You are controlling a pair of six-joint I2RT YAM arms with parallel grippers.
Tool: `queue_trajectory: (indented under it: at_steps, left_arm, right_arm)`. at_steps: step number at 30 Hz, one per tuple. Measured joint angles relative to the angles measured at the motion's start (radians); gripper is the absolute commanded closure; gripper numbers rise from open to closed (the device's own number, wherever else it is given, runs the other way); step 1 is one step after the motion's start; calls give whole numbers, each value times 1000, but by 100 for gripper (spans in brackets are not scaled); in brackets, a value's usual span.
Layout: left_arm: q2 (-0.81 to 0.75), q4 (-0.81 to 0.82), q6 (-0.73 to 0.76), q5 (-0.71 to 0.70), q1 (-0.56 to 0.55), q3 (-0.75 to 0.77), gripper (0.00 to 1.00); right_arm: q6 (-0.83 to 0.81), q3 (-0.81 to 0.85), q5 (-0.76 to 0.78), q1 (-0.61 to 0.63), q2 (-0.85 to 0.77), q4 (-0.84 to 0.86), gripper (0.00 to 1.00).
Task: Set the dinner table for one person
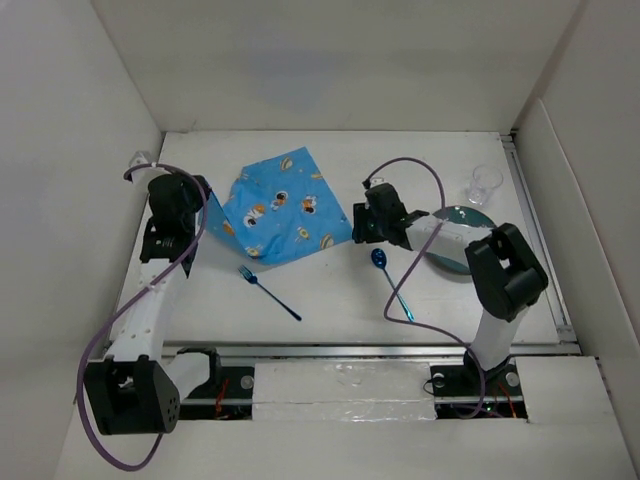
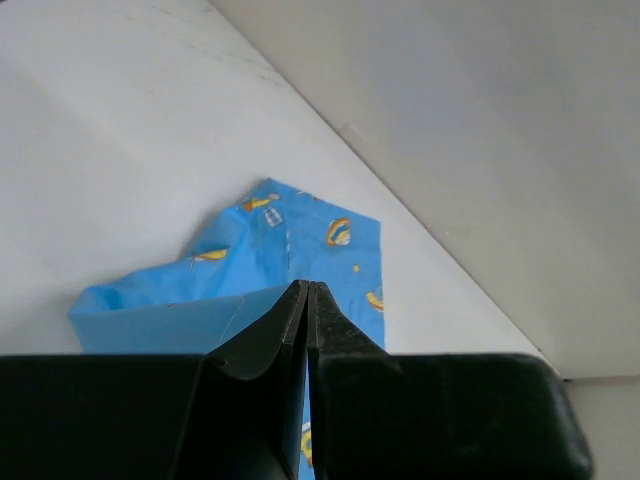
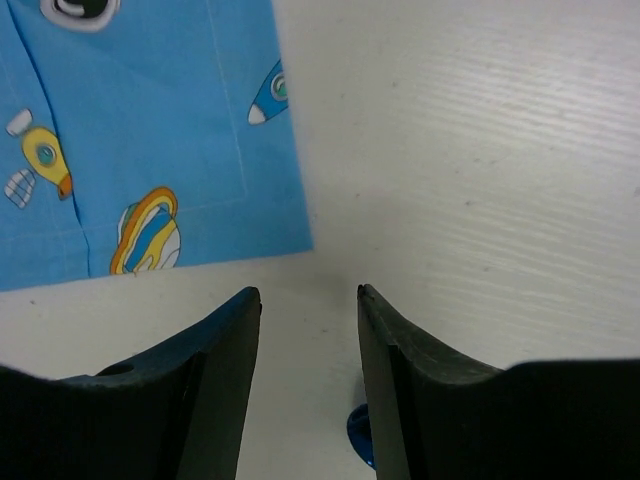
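The left gripper is shut tight. It pinches one corner of the blue placemat. That corner is pulled up off the dinner table and folded over, so the plain pale-blue back shows just left of the fingers. The rest of the cloth lies flat out past the fingertips.

The placemat has little cartoon pictures on it: rockets, ringed planets and small spacemen.

The right gripper is partly open and holds nothing. Only bare white table shows between its two fingers. The near corner of the placemat lies just ahead of it and a bit to the left, not touching the fingers. A shiny blue spoon lies on the table right behind this gripper. Its round end peeks out beside one finger in the wrist view.

A blue fork lies on the table between the two grippers, closer to the arm bases. A teal plate sits behind the right gripper, partly under that arm. A clear cup stands just past the plate.

The white dinner table lies under both grippers and under all these things.
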Motion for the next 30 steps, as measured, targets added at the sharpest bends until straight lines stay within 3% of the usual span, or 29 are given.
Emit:
queue_trajectory:
  at_steps: [9, 21, 30]
  left_arm:
    - [-223, 15, 16, -17, -1, -62, 100]
    - [-217, 42, 19, 42, -13, -90, 100]
    - [-217, 48, 18, 63, -13, -90, 100]
  right_arm:
    - [1, 58, 72, 98, 120, -5, 49]
    - [15, 126, 230, 114, 174, -41, 49]
    - [15, 157, 246, 113, 199, -51, 52]
